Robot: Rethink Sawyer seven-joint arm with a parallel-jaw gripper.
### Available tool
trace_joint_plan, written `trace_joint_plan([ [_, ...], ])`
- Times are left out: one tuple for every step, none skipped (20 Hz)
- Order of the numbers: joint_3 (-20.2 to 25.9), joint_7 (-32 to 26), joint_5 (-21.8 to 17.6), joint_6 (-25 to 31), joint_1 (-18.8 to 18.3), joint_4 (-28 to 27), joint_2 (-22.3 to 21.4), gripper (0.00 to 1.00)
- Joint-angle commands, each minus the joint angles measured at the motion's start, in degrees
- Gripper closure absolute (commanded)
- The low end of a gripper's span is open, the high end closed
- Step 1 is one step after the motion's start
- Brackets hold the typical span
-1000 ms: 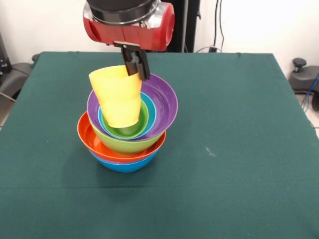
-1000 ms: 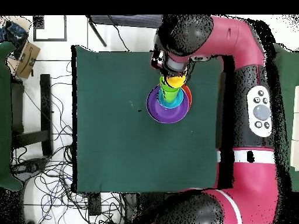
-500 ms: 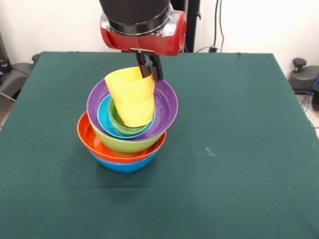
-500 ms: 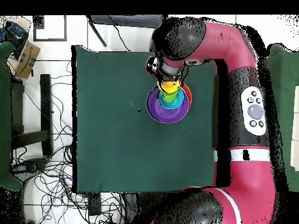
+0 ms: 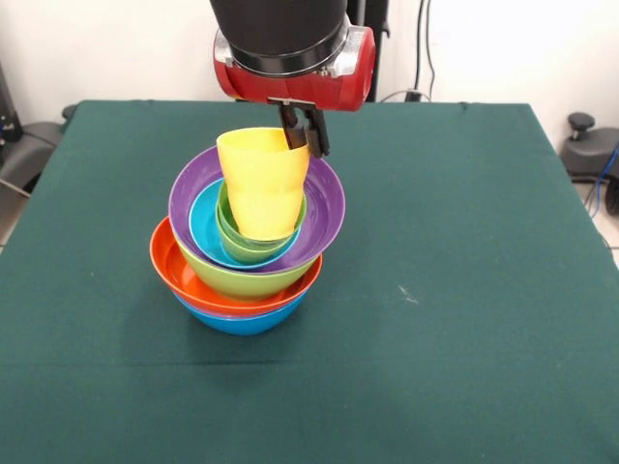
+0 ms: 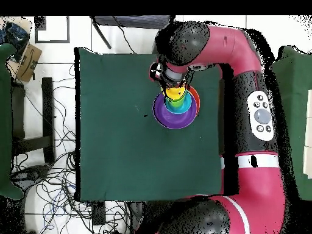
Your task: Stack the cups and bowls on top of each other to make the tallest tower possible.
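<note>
The tower [image 5: 247, 261] stands mid-table: a blue bowl [image 5: 242, 319] at the bottom, then the orange bowl [image 5: 184, 280], lime green bowl [image 5: 242, 280], purple bowl [image 5: 324, 208] and small cyan bowl [image 5: 205, 227]. The light green cup [image 5: 247, 246] sits in the cyan bowl. My gripper [image 5: 302, 130] is shut on the rim of the pale yellow cup [image 5: 261, 184], which sits nearly upright in the green cup. In the overhead view the gripper [image 6: 172, 85] is over the tower [image 6: 177, 108].
The green table [image 5: 464, 290] spreads around the tower. A small white mark [image 5: 408, 293] lies on the cloth to the right. Cables and a box [image 6: 24, 58] lie on the floor off the table.
The gripper moved right in the front view and lowered, and the yellow cup went from tilted to nearly upright, seating into the green cup. The green cup shifted within the cyan bowl.
</note>
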Motion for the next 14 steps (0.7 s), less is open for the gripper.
trace_joint_plan([
  [-3.83,-0.55,-1.15,0.59,2.03,4.41,1.75,1.0],
  [-4.04,-0.25,-1.28,0.98,2.21,4.09,1.83,1.0],
  [-4.24,-0.03,-1.36,1.21,2.29,3.99,1.71,1.0],
  [-4.36,0.03,-1.44,1.46,2.39,3.83,1.68,1.0],
  [-4.41,-0.11,-1.48,1.71,2.42,3.59,1.74,1.0],
  [-4.42,-0.35,-1.73,1.98,2.59,2.71,2.21,1.0],
  [-4.4,-0.63,-1.78,2.04,2.6,2.33,2.44,1.0],
  [-4.37,-0.97,-1.79,2.07,2.53,2.13,2.45,1.0],
  [-4.38,-1.18,-1.78,1.91,2.48,2.21,2.35,1.0],
  [-4.4,-1.38,-1.77,1.76,2.43,2.28,2.25,1.0],
  [-4.39,-1.6,-1.81,1.72,2.43,2.15,2.3,1.0],
  [-4.41,-1.75,-1.87,1.68,2.47,1.99,2.34,1.0],
  [-4.4,-1.86,-1.9,1.6,2.54,1.75,2.58,1.0],
  [-4.39,-1.97,-1.94,1.52,2.6,1.51,2.82,1.0],
])
